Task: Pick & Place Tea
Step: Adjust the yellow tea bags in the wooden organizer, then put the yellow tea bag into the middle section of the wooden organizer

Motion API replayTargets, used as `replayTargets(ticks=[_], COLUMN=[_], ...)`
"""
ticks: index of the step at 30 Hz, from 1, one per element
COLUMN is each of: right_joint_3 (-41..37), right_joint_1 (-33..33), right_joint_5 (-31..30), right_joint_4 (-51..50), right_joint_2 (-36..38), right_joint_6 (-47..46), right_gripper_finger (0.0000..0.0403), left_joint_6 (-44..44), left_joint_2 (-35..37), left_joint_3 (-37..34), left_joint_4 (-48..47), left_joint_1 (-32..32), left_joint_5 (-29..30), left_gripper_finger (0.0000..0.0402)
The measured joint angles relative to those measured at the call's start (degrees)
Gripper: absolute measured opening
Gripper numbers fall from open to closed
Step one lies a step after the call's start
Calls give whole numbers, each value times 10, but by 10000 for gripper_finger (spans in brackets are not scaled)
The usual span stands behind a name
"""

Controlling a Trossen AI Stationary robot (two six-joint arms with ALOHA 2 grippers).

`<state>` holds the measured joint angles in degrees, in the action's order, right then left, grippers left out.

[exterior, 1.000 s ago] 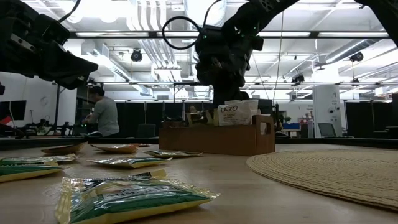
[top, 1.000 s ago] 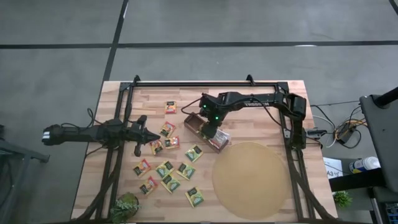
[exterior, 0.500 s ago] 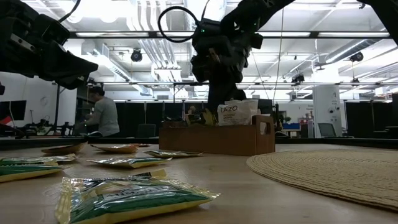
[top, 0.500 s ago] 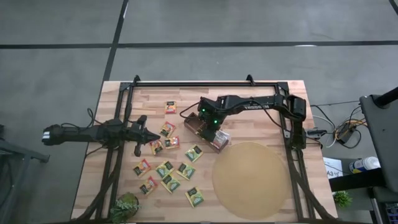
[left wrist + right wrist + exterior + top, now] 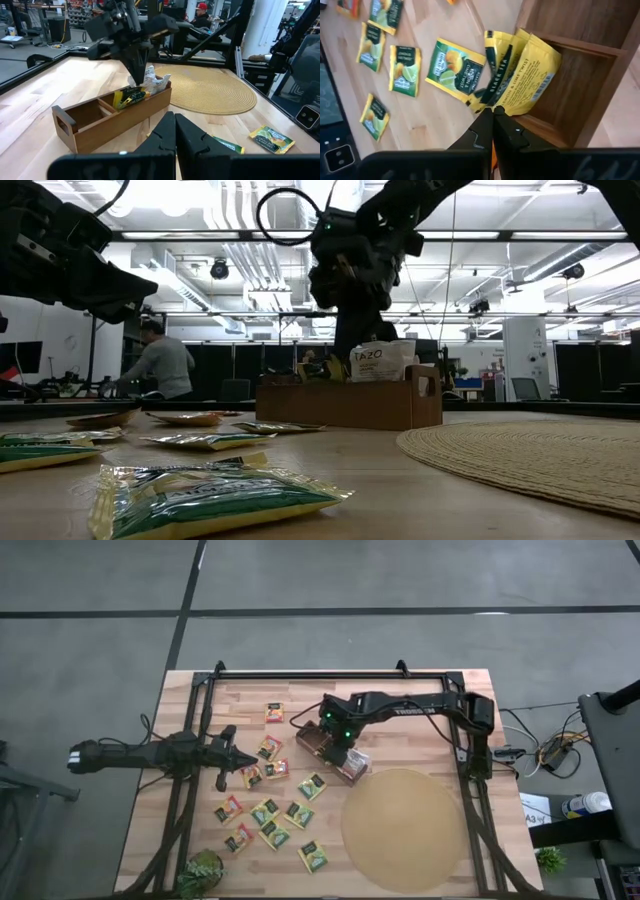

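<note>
Green-and-yellow flat square tea sachets (image 5: 517, 75) stand upright in a middle compartment of the brown oblong wooden box (image 5: 330, 752), with white sachets (image 5: 378, 361) in the compartment beside them; many more sachets (image 5: 270, 812) lie loose on the pale wooden counter (image 5: 400, 755) on the left arm's side of the box, well apart from the big round tan woven mat (image 5: 404, 828).

The step in hand appears to be seating a sachet in the box. To do it well, the arm should press straight down between the dividers without tipping the sachets already there, then rise vertically so nothing is dragged out.

The right gripper (image 5: 492, 117) hangs just above the box with its jaws fully closed; the sachet tops sit at its fingertips, and whether it pinches one cannot be told. The left gripper (image 5: 175, 131) waits closed and empty, above the counter beside the loose sachets.
</note>
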<state>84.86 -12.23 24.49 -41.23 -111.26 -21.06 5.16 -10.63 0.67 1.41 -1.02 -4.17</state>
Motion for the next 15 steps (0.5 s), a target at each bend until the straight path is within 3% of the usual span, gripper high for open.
replayTargets(ticks=[15], right_joint_3=[0], right_joint_1=[45], right_joint_5=[-8], right_joint_4=[9], right_joint_2=[53], right_joint_6=[0], right_gripper_finger=[8], left_joint_6=[0], left_joint_2=[0], left_joint_3=[0], left_joint_4=[0], left_joint_1=[0], left_joint_5=[0], left_gripper_finger=[0])
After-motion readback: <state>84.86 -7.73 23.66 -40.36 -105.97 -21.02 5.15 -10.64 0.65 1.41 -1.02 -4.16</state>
